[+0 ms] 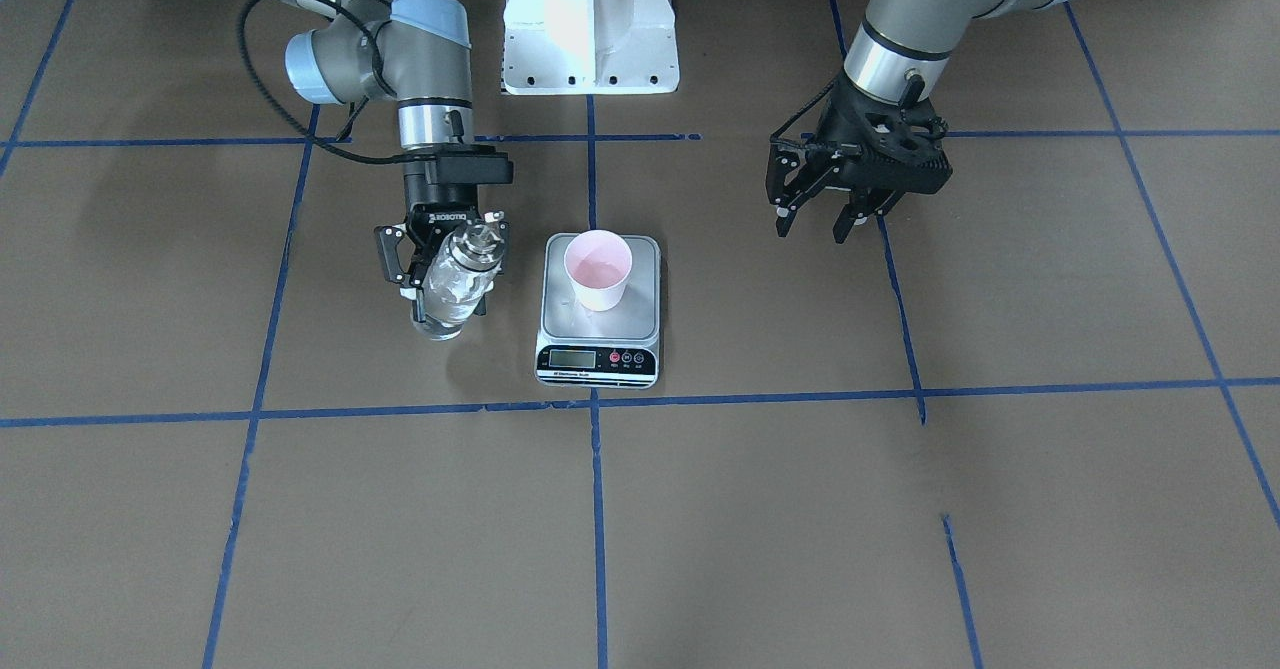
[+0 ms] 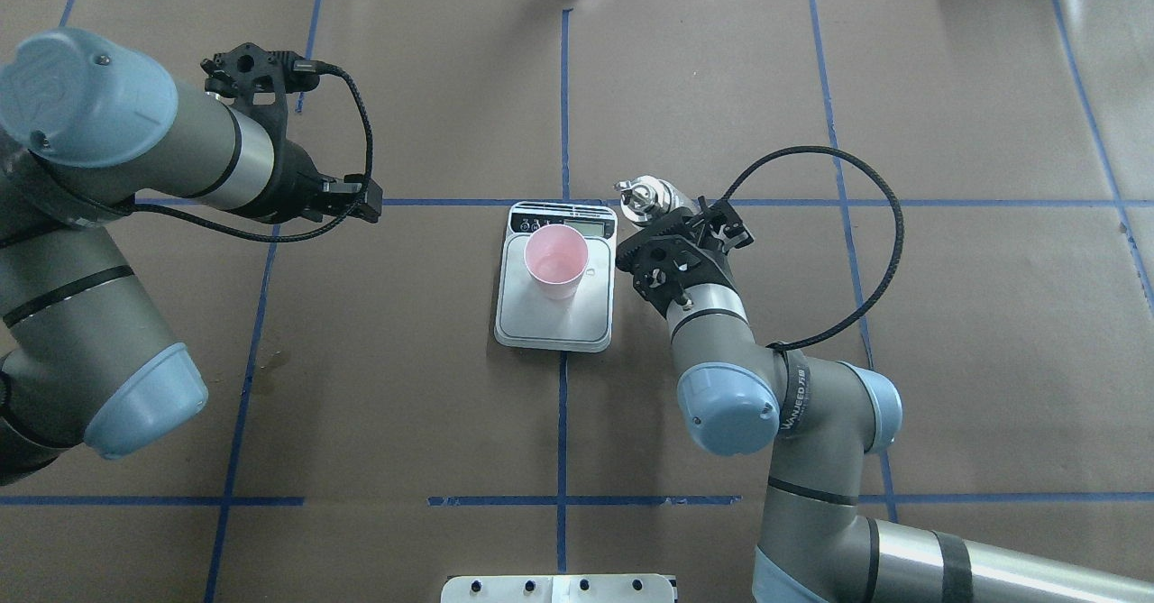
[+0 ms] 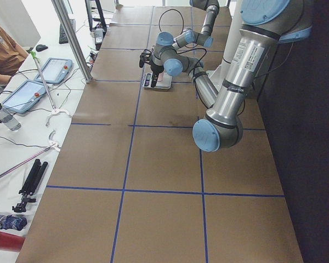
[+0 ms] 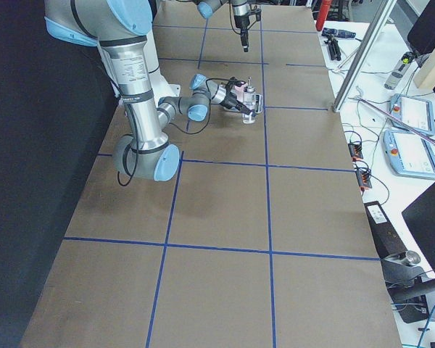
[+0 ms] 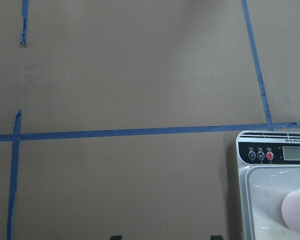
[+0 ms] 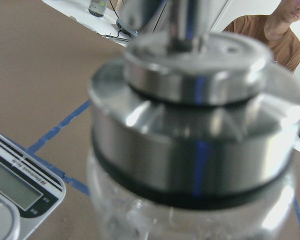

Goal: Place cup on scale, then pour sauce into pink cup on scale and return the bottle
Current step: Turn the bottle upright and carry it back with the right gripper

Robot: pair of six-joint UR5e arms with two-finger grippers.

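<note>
The pale pink cup stands upright on the silver scale at the table's middle; both also show in the overhead view, the cup on the scale. My right gripper is shut on the clear glass bottle with its silver pourer cap, just beside the scale on my right, spout up. I cannot tell whether the bottle rests on the table. The cap fills the right wrist view. My left gripper is open and empty, off to my left of the scale. The sauce is too faint to make out.
The white robot base stands at the table's robot side. Blue tape lines grid the brown table. An operator sits past the far edge, with tablets and cables on a side table.
</note>
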